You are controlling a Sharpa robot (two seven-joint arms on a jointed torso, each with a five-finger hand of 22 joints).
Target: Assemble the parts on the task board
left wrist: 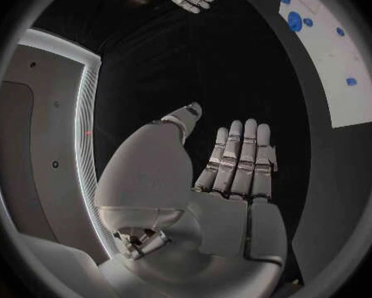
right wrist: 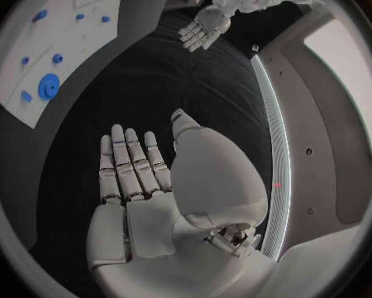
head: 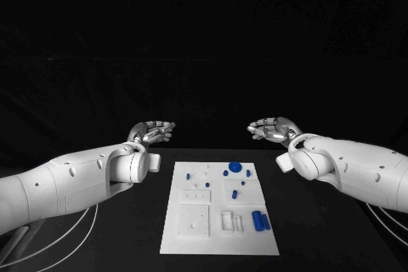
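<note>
Nearest the camera lies the board [head: 219, 207] at table centre, with blue parts [head: 260, 220] loose at its 4 o'clock and a disc [head: 234, 164] near 12. Left hand [head: 150, 131] at 10 and right hand [head: 273, 129] at 2 hover beyond it, fingers partly curled, holding nothing. Risk: a reach over the board's crowded right half could knock neighbouring parts astray.

There are no words, numbers, labels or signs to read in these pictures. The white task board [head: 219, 225] has none on it, and the small blue parts [head: 234, 165] have none either
</note>
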